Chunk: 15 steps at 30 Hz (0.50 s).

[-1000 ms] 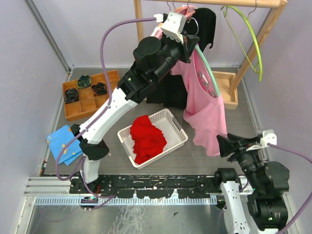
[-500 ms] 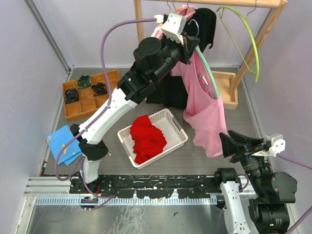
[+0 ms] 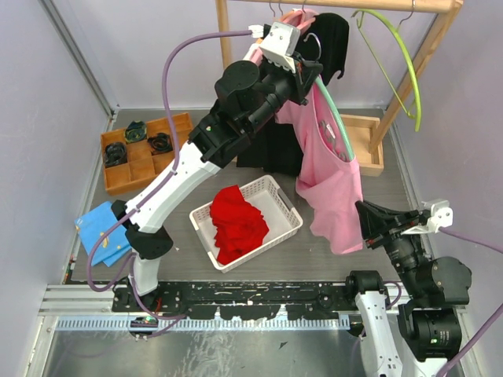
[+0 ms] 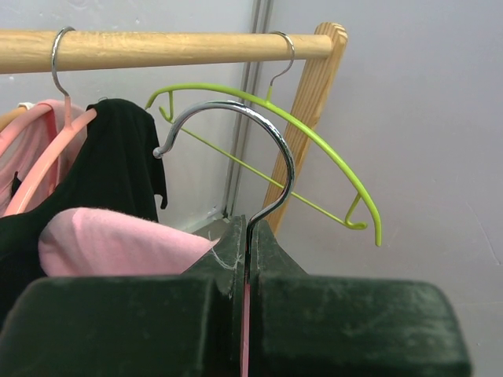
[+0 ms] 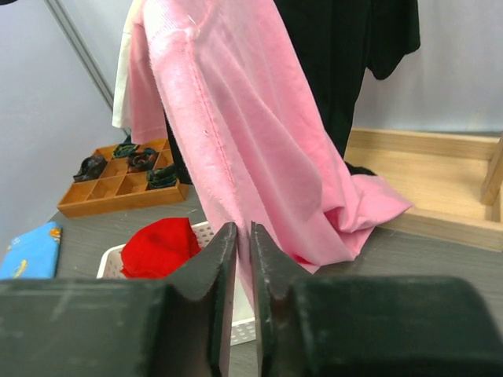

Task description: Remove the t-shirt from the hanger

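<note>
- T-shirt: pink. It hangs from a hanger held high at the back of the table, just in front of the wooden rail. Its hem trails down toward the near right.
- Handling (judged): light, limp knit cloth. It drapes and stretches rather than holding its shape, so it should slide off the hanger's arms but may snag at the neck opening. The lower hem or a side seam offers the best hold, pulled down and away from the hook.
- Left claw: jaws pressed together on the wire stem of the hook, carrying hanger and shirt. The hook is off the rail.
- Right claw: jaws all but together, with only a thin slit between them. A fold at the shirt's side runs into that slit and appears pinched, though the contact itself is hidden.
- White basket: stands mid-table and holds a crumpled red cloth.
- Wooden tray: divided into compartments. Small dark items sit in those on the far side, too small to identify.
- Wooden box: partly hidden behind the shirt, so its contents cannot be told.
</note>
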Each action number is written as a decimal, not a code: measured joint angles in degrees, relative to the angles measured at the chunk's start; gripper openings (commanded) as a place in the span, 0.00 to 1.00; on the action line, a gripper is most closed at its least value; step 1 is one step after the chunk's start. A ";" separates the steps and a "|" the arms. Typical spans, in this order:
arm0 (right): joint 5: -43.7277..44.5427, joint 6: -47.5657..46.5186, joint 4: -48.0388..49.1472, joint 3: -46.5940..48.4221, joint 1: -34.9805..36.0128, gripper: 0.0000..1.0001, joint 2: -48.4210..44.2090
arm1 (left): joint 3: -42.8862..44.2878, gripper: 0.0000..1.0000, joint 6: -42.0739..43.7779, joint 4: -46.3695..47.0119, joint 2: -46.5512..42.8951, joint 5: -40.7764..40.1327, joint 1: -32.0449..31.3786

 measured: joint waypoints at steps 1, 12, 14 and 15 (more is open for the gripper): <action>0.00 -0.04 0.00 -0.33 0.00 0.06 0.00 | 0.00 0.00 -0.02 0.00 -0.02 0.00 0.00; 2.01 0.96 -3.43 -5.31 0.00 0.01 -5.07 | 0.63 0.00 -0.07 -0.83 -0.04 0.04 0.00; 2.91 1.88 -5.55 -6.78 0.00 0.01 -7.32 | 1.09 0.00 -0.04 -1.09 -0.04 0.02 0.00; 3.26 2.23 -6.38 -7.39 0.00 0.01 -8.17 | 1.29 0.00 -0.07 -1.29 -0.04 0.02 0.00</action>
